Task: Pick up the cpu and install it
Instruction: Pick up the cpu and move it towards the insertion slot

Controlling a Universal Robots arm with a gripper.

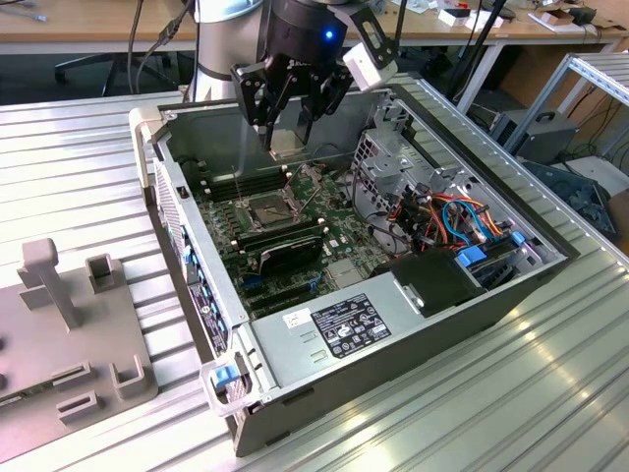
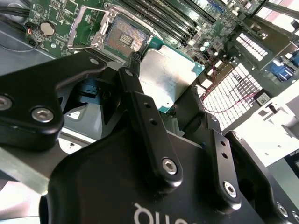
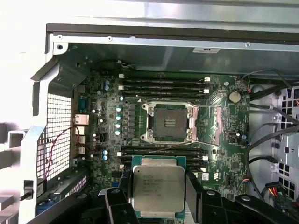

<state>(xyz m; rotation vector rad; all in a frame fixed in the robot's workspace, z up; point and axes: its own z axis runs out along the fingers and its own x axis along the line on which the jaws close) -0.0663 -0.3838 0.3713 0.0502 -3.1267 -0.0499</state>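
The cpu (image 1: 285, 150) is held by its edges between the narrowed fingers of the gripper (image 1: 287, 136), in the upper middle of the exterior view, above the open computer case (image 1: 413, 359) and clear of the motherboard (image 1: 334, 254). The socket (image 1: 267, 208) lies lower in that frame, slightly toward the exterior view's left, with its metal frame swung open and its square bed bare. The step in hand is judged to be the carry to the socket. To be done well, the cpu should be kept flat, squared with the socket's sides and turned the right way before any contact is made; it should be laid in rather than pressed, since the contact bed is probably easily bent

In the first wrist view the cpu (image 3: 158, 187) and socket (image 3: 169, 122) are seen squarely from above, so sideways offset and rotation can be judged. The grip is better shown in the second wrist view, where the fingers (image 2: 142, 112) are seen against the cpu's edges. Height above the motherboard is best read from the exterior view
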